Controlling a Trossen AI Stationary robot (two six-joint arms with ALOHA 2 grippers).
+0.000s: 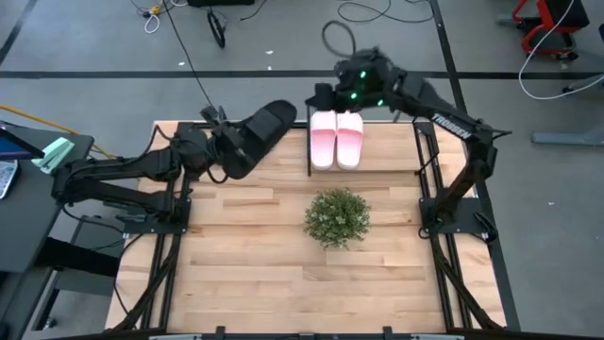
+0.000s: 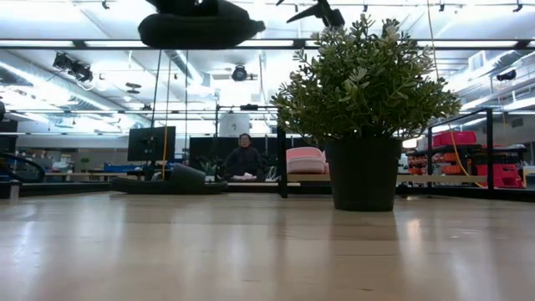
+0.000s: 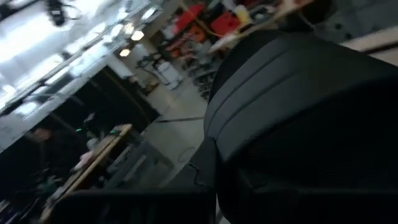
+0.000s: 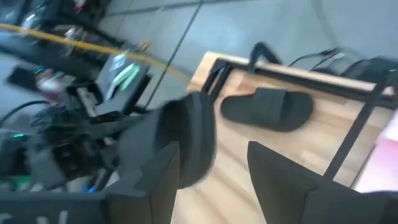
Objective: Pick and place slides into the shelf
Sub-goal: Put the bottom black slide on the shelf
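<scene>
Open lab floor with cables, ceiling lights, a seated person far behind; light wood worktop [image 1: 283, 274] with a potted plant [image 1: 337, 217] mid-board as landmark.

- Shelf [image 1: 363, 142] sits at the far edge, just beyond the plant. Two pink slides [image 1: 336, 139] already on it, side by side.
- Left claw [image 1: 226, 142] pinched shut on a black slide [image 1: 260, 135], carried in the air beyond and left of the plant, near the shelf's left end.
- Second black slide [image 4: 267, 109] lies flat on the worktop under that area, next to the shelf post.
- Right claw [image 4: 211, 168] hangs over the shelf's far-left corner, fingers parted, nothing between them.

Risks:
- Arms are close together at the shelf's left end; left arm swinging in could hit the right one.
- Grip looks to be at one end of the slide, so it may droop or twist out.
- Slide could catch the corner post or knock the pinks.

Can't see:
- Left wrist view is partly blocked by the black slide; exact grip point is hidden.
- In the high view the right arm covers the shelf's back left corner.
- Low view: plant pot blocks much of the shelf.
</scene>
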